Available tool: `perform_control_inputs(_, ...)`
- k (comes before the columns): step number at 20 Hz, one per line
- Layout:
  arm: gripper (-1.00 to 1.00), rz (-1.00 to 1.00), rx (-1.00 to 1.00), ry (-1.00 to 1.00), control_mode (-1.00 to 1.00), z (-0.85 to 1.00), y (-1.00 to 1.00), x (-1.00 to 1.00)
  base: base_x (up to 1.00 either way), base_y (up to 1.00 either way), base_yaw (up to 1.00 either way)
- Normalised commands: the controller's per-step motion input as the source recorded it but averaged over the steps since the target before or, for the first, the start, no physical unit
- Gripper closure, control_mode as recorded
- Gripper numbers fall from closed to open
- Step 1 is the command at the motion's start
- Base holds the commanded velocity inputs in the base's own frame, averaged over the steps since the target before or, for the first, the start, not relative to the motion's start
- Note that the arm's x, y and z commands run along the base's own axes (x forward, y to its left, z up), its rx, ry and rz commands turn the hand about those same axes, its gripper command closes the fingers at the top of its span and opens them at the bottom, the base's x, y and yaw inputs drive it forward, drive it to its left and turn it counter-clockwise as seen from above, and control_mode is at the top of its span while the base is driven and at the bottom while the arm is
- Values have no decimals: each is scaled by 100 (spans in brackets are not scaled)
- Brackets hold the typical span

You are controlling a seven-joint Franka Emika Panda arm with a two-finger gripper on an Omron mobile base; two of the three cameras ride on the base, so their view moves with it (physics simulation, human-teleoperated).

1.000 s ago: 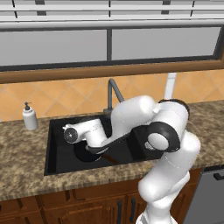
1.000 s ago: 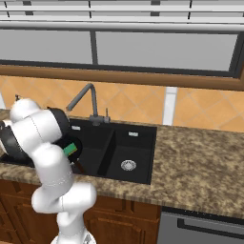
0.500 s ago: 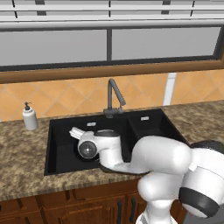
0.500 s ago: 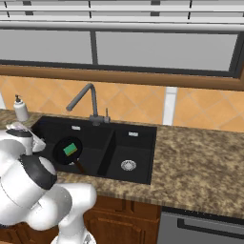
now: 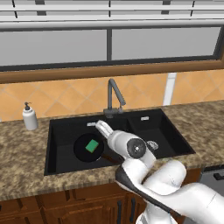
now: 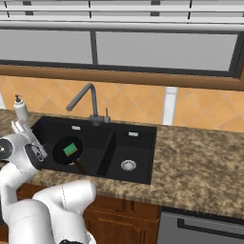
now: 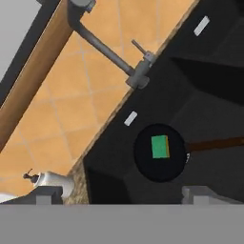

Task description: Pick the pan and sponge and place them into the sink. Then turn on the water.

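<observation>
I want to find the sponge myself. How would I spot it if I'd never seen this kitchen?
Look under the window for the black sink in the counter. In its bigger basin lies a round black pan, and the sponge sits in it. It is the small green square, the only bright thing in that dark basin.

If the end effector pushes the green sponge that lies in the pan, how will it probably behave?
The sponge is small and flat, so it will probably slide and not roll or tip. It looks soft, likely light and squashy. It lies loose on the pan in the sink, so a push may shift it easily.
</observation>
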Motion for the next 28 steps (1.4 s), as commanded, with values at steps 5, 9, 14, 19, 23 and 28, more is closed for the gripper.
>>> perform_control_inputs(5,-100,0,45,21,-100,57,-66,-43,0,0,0)
perform_control_inputs(9,-100,0,32,36,-100,26,-58,-32,0,0,0)
perform_control_inputs(14,-100,-1,35,11,-100,12,-67,-34,0,0,0)
perform_control_inputs(19,-100,-14,34,-7,-100,0,-69,-15,0,0,0)
perform_control_inputs(23,-100,-19,33,-2,-100,0,-52,-2,0,0,0)
perform_control_inputs(28,-100,-20,27,0,-100,-3,-32,0,0,0,0)
